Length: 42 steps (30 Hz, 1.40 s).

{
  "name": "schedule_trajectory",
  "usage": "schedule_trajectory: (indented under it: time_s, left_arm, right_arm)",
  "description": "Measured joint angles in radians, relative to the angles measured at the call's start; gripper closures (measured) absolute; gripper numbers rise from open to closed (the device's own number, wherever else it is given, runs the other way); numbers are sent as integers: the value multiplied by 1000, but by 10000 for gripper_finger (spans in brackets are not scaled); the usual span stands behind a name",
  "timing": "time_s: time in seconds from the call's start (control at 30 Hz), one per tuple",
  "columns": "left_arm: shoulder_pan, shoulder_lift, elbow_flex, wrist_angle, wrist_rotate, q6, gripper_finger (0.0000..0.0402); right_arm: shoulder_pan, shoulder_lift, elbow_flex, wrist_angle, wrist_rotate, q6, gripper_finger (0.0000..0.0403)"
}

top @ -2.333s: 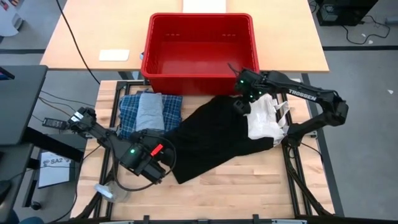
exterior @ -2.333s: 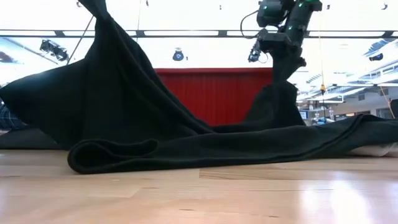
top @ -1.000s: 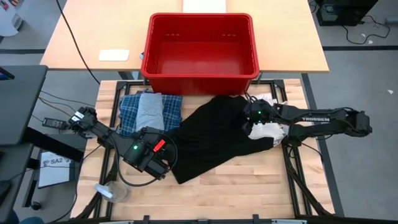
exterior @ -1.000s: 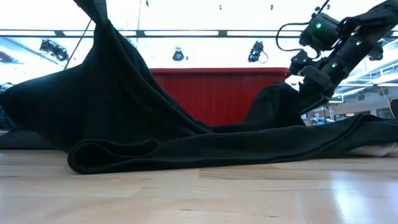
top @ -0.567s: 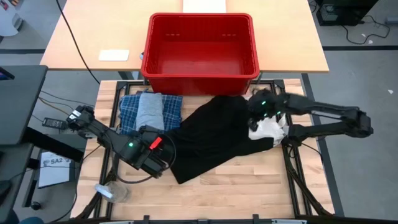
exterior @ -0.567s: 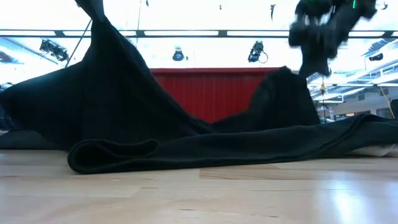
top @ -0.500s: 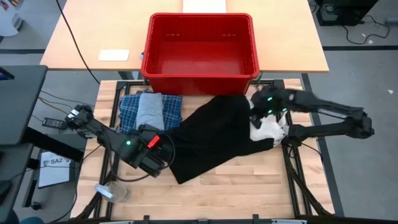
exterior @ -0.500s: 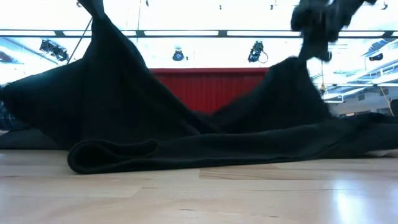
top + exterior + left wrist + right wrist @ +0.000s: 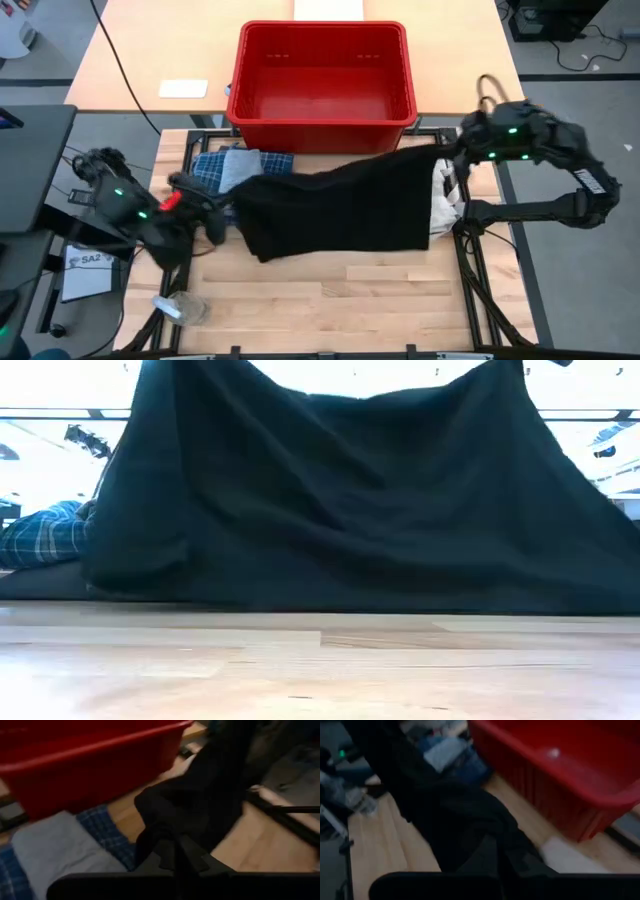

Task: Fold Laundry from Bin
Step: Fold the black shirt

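Note:
The black piece [image 9: 340, 210] of the laundry hangs spread like a curtain between my two grippers, and fills the low view [image 9: 350, 490]. Its lower edge [image 9: 350, 606] rests on the wooden table. My left gripper [image 9: 222, 207] is shut on its left end, and my right gripper [image 9: 452, 158] is shut on its right end. The folded plaid shirt [image 9: 270, 165] lies at the far left with the light grey piece [image 9: 238, 168] on top. The red bin [image 9: 320, 75] stands beyond the table's far edge. My left gripper pinches a gathered bunch of the black piece's top left end [image 9: 161, 827] between its two fingers. That end is lifted clear, and the cloth falls away below and toward the other arm. My right gripper pinches a bunched part of the black piece's top right end [image 9: 485, 837] between its fingers. That end is held high above the table. The cloth runs from it toward the left arm with a shallow sag.
A white bag [image 9: 447, 195] lies at the table's right edge, partly behind the black cloth. Bare wood [image 9: 340, 300] stretches along the near side. A clear plastic thing [image 9: 178, 308] lies at the near left corner. The bin's red wall [image 9: 85, 765] is close behind both grippers.
Both grippers have risen and drawn apart, the left toward the table's left edge and the right toward the far right. The black piece, which lay crumpled with only its ends raised, has been lifted and spread out wide between them. Its lower edge stays on the table.

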Motion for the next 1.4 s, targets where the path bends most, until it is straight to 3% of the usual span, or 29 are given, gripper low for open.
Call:
schedule_trajectory:
  time_s: [0.17,0.43,0.77,0.9,1.03,1.27,1.4]
  left_arm:
    - [-102,-115,0,42,-29,156,401]
    - [-139,-227,0,47,-141,211,401]
    - [-139,-234,1,1,-11,267,393]
    - [-103,-211,1,-14,37,257,394]
    - [-47,-207,0,-14,48,282,398]
    - [64,-212,0,14,-7,380,400]
    - [93,-245,1,118,-14,519,400]
  right_arm:
    - [0,0,155,-55,73,5,401]
    - [-1,36,273,-164,67,30,401]
    - [-1,103,501,-234,143,66,403]
    - [-1,150,565,-340,95,95,403]
    - [-1,184,576,-351,120,110,403]
    - [-2,228,576,-292,348,12,403]
    - [-22,234,575,-182,394,-62,403]
